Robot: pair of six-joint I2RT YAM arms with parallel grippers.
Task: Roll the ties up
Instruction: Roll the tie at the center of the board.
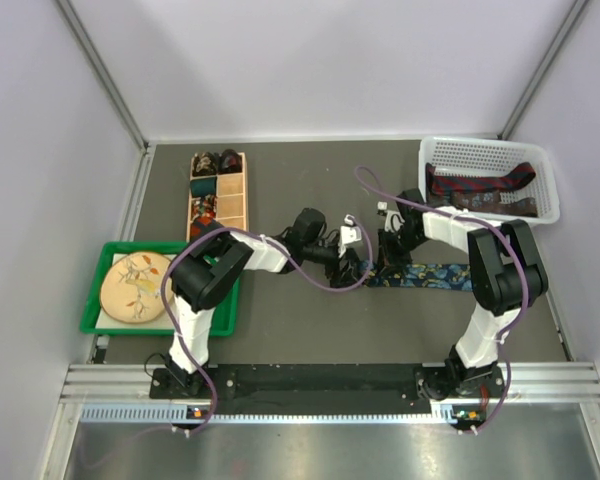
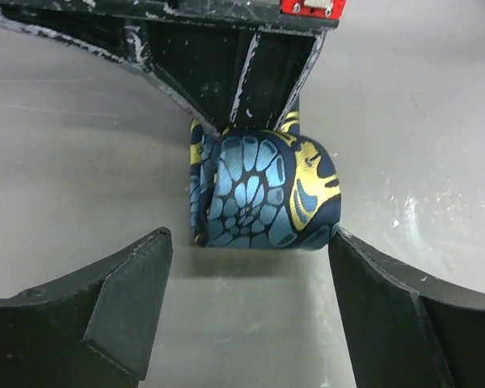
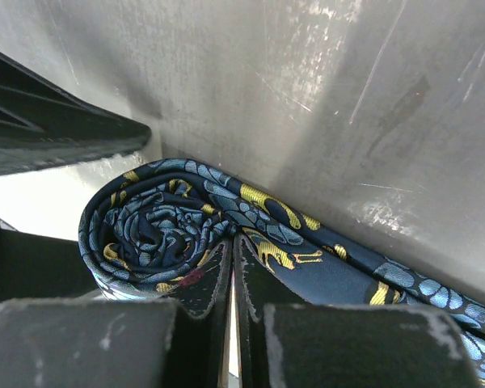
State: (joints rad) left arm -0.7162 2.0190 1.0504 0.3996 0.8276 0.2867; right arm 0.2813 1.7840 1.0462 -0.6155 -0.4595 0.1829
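since the tie looks soft and slippery and its coil mid-table could spring loose, pinch it across the coil's flat ends; your left gripper gapes astride it, your right gripper is closed against it.

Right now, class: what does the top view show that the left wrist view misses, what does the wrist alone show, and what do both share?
Top only: the basket of red ties, the box of coils, the green tray, the flat tail of the blue tie. Left wrist only: the roll with its blue and yellow print close up, between open left fingers. Both: the blue tie and the right gripper at it.
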